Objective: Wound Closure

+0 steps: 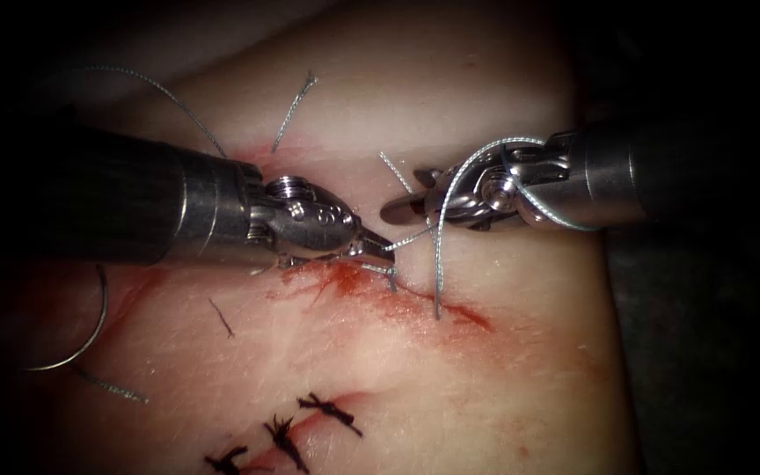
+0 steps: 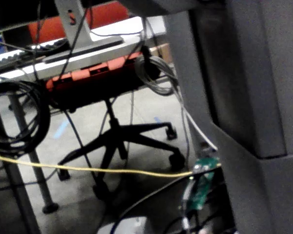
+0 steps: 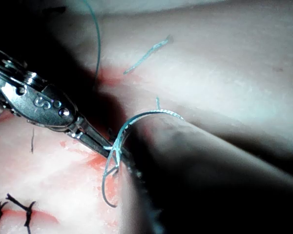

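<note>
Your pale pink slab of pork tissue (image 1: pixel 485 369) carries a red-stained cut (image 1: pixel 415 295) running across its middle, with red fluid (image 1: pixel 345 280) smeared along the cut's left stretch. Your left arm's steel tool (image 1: pixel 378 247) comes in from the left, its jaws closed on the grey thread (image 1: pixel 440 264) right at the cut; the right wrist view shows that same pinch. Your right arm's steel tool (image 1: pixel 402 207) hovers just above the cut with thread looped around its wrist; its jaws look open around the thread's short tail end. The thin curved steel needle (image 1: pixel 90 334) lies free on the tissue, far left of the cut, held by neither tool. Black knotted stitches (image 1: pixel 285 435) sit near the lower edge.
</note>
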Tool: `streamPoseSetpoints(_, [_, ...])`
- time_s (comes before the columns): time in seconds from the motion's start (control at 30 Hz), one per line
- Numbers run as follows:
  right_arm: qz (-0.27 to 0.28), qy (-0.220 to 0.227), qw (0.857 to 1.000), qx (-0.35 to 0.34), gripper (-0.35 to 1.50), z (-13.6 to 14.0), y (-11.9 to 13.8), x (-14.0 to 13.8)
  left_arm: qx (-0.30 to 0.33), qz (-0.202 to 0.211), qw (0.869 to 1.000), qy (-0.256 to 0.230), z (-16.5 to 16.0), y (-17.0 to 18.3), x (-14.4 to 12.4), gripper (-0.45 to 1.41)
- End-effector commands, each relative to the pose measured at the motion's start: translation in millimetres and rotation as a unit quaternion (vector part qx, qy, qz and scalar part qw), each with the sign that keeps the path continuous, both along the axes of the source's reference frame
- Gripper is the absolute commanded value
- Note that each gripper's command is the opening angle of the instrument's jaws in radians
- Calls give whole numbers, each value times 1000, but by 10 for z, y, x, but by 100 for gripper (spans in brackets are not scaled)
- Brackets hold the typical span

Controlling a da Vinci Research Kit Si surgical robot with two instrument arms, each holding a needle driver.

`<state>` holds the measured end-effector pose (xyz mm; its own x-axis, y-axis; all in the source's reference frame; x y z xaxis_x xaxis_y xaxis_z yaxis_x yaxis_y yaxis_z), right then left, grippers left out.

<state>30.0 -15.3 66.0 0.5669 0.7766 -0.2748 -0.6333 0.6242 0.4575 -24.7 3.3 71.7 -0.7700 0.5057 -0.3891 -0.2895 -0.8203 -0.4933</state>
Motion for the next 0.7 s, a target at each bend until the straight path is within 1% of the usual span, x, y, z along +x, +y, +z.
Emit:
streamPoseSetpoints(0.03, [5,0,1000,3,14,5,1,10,1,0,1000,0,5,-2,-5,-45])
streamPoseSetpoints(0.1, [8,-1,1000,4,-13,6,1,10,1,0,1000,0,5,-2,-5,-45])
streamPoseSetpoints(0.13, [11,-2,1000,6,-35,6,2,11,1,0,1000,0,5,-2,-5,-45])
streamPoseSetpoints(0.37, [19,-5,1000,14,-35,2,4,12,1,1,1000,-1,6,-2,-3,-45])
streamPoseSetpoints(0.5, [26,-6,1000,15,-35,-12,13,8,1,4,1000,-2,8,2,1,-45])
streamPoseSetpoints(0.6, [28,-7,999,15,-35,-19,14,5,-2,5,1000,-3,10,6,10,-45])
streamPoseSetpoints(0.7, [25,-5,1000,16,-35,-23,11,2,-13,3,1000,15,13,16,24,-45])
